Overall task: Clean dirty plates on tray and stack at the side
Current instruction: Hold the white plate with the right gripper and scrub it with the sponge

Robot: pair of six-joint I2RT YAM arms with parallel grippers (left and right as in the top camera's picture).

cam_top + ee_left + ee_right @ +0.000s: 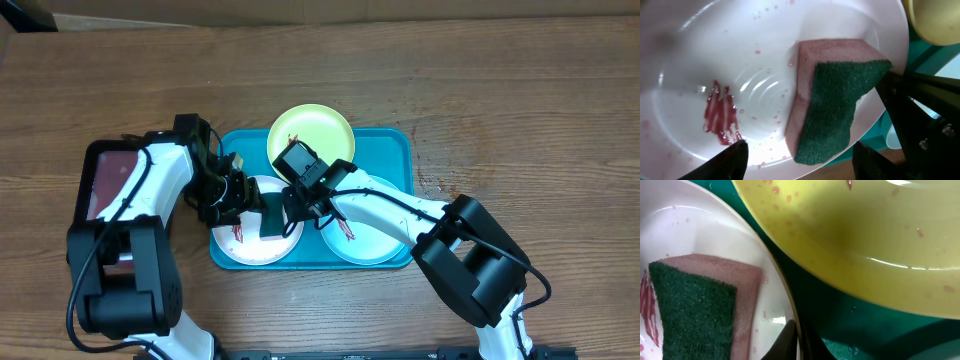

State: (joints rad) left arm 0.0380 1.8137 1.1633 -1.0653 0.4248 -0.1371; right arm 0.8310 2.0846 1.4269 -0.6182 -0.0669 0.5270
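I seem to be working a robotics lab bench staged for dishwashing: my two arms stand at a plain wood-grain table, a turquoise tray lies below my left pincer, and a scouring sponge rests in a white plate just ahead of it.

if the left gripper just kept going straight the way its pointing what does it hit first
Most likely the sponge, which lies on the white plate directly ahead of the open left gripper. Depth is hard to judge, but the plate sits right behind it.
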